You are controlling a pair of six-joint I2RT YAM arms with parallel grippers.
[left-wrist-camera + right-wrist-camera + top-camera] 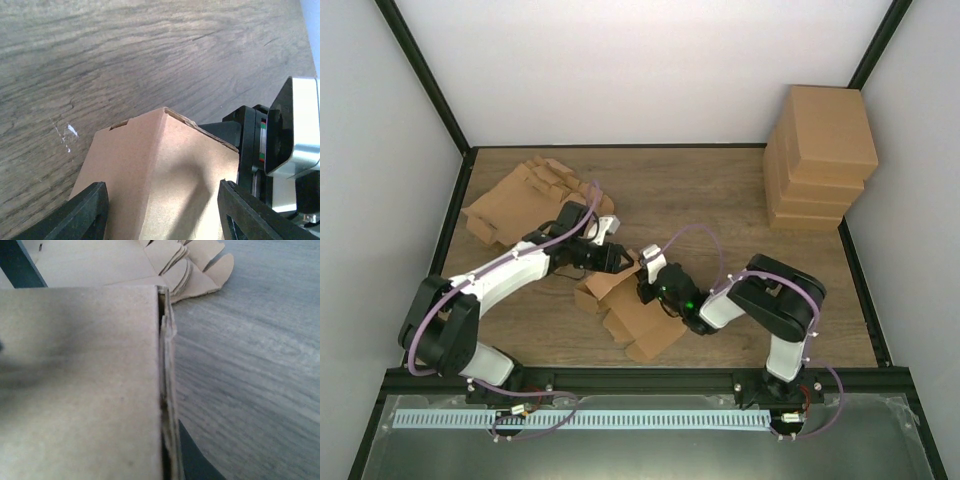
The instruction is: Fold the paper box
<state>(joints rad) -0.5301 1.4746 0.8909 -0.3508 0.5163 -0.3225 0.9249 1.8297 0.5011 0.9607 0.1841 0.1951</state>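
Standing mid-table [740, 200], the half-formed paper box [625, 305] was flanked by both arms: the left gripper [613, 258] open across its body, while the right gripper [648, 282], apparently pinched shut on a wall's edge, pressed the fold.

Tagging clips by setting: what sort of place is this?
Likely a lab robot cell: white walls on a black frame enclose a wood-grain table, with a half-folded box, a stack of folded boxes and flat blanks.

The paper box [635, 318] is matt brown cardboard, fibrous at its cut edge. The desk [720, 195] is smooth, wood-grained; the left arm [505, 272] is glossy white plastic.
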